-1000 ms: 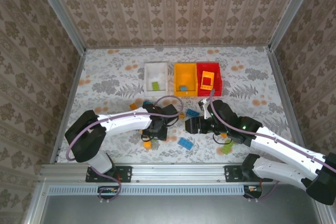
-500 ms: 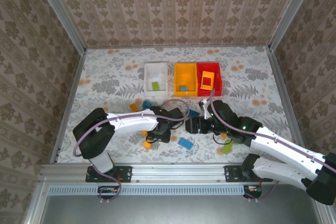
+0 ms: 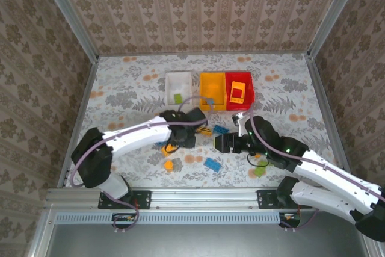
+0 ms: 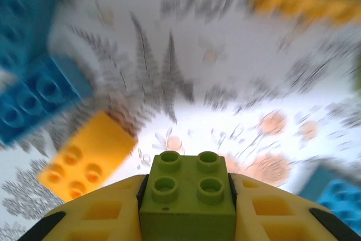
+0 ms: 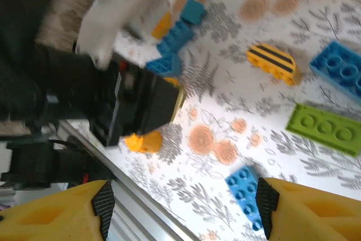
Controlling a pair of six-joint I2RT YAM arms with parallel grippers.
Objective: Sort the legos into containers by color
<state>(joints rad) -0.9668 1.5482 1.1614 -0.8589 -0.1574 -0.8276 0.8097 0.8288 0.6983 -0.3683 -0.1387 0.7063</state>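
**Left tool: green brick in grip, white bin the likely destination**

The left tool [image 4: 188,187] is closed narrow on a lime green brick [image 4: 189,207], studs up and pinched by its side walls. This hold probably keeps it level for release. It sits over the middle of the desk [image 3: 120,100], on the near side of the bins. The white bin [image 3: 178,85] already contains a green piece, so it is the probable target. The yellow-orange bin [image 3: 212,85] and red bin [image 3: 249,94] stand beside it. The right tool [image 5: 180,218] stands wide and empty close by — the nearest obstruction. An orange brick [image 4: 87,159] and blue bricks [image 4: 34,100] lie below
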